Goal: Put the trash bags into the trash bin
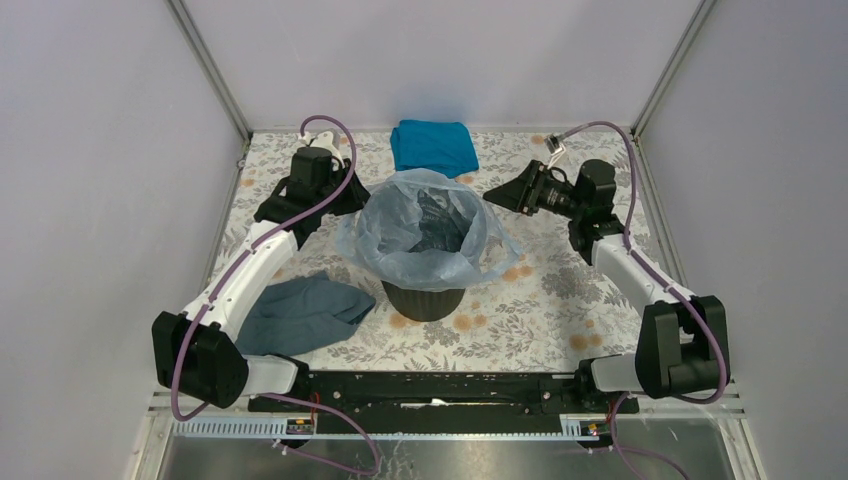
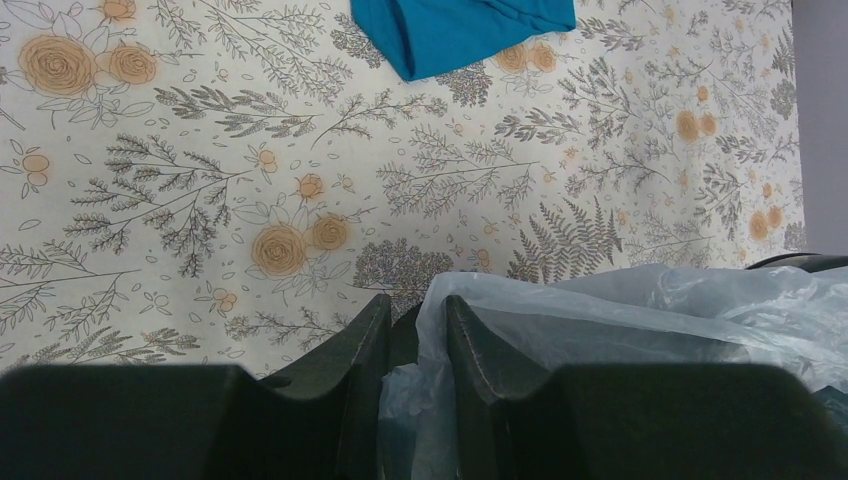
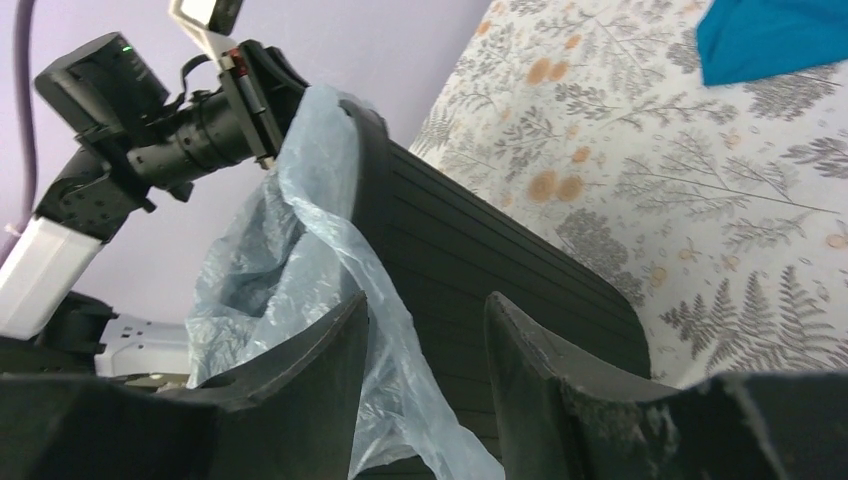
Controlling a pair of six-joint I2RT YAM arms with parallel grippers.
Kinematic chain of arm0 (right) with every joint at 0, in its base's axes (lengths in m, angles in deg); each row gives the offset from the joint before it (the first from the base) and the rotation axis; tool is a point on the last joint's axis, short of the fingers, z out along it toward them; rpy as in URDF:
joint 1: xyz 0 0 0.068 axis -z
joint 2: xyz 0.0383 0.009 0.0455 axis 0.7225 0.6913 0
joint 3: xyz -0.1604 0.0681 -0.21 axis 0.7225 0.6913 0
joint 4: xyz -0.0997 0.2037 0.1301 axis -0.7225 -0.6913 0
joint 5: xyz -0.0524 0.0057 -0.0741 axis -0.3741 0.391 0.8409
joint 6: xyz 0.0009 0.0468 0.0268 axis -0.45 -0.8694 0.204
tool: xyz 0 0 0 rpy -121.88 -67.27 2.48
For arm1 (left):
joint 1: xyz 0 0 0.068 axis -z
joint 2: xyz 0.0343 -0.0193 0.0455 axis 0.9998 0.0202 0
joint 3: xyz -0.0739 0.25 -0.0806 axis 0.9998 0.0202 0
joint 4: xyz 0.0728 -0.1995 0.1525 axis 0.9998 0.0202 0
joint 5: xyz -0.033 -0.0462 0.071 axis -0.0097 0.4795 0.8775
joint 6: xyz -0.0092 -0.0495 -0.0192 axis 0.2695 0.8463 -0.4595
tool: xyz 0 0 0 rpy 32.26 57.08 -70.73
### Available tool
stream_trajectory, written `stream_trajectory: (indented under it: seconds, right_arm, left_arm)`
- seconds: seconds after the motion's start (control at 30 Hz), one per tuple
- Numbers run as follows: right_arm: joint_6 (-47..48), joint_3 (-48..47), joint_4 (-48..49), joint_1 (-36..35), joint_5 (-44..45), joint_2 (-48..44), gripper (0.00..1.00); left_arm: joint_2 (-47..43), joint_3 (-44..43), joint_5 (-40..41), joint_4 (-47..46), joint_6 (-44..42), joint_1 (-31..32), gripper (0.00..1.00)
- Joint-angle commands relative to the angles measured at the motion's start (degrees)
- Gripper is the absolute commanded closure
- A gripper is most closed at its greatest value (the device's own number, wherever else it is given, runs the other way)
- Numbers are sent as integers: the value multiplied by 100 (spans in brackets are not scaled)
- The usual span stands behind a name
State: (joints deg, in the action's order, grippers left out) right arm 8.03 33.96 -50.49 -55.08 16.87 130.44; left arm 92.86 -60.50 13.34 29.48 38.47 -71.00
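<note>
The thin, translucent pale blue-grey plastic bag (image 1: 372,238) is lining the black round plastic bin (image 1: 425,300) at the middle of the floral-patterned table (image 1: 570,300), its wrinkled edge spilling over the rim. The left gripper (image 2: 415,310) is narrowly parted around the film at the bin's left rim. The right gripper (image 3: 425,305) is hovering just beside the right rim, fingers parted, clamping nothing. A folded teal cloth (image 1: 433,147) is lying beyond the bin, a dark slate-grey cloth (image 1: 300,312) near-left.
</note>
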Motion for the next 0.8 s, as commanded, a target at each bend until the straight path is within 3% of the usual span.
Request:
stream_trajectory:
  seconds: [0.0, 0.1, 0.23, 0.33, 0.4, 0.47, 0.57, 0.77]
  right_arm:
    - [-458, -21, 966, -189, -446, 167, 47]
    - [-753, 119, 1381, -227, -463, 258, 48]
    - [-964, 116, 1698, -380, -463, 483, 60]
    - [-1017, 129, 1692, -423, -121, 578, 80]
    - [-794, -6, 1061, -427, 379, 616, 98]
    - [-615, -177, 227, -428, 977, 690, 100]
    - [-591, -380, -261, -428, 1529, 903, 100]
    - [-548, -526, -539, -438, 1538, 1345, 100]
  left_arm:
    - [-138, -158, -133, -98, -3, -27, 70]
    - [-155, -150, -161, -86, 8, -27, 71]
    - [-188, -121, -144, -84, 11, -27, 72]
    - [-179, -123, -97, -88, 22, -27, 75]
    - [-151, -124, -67, -101, 25, -27, 76]
    - [-110, -110, -34, -112, 20, -27, 76]
    - [-39, 4, 81, -195, -23, -39, 78]
    - [144, 357, 95, -264, -48, -36, 88]
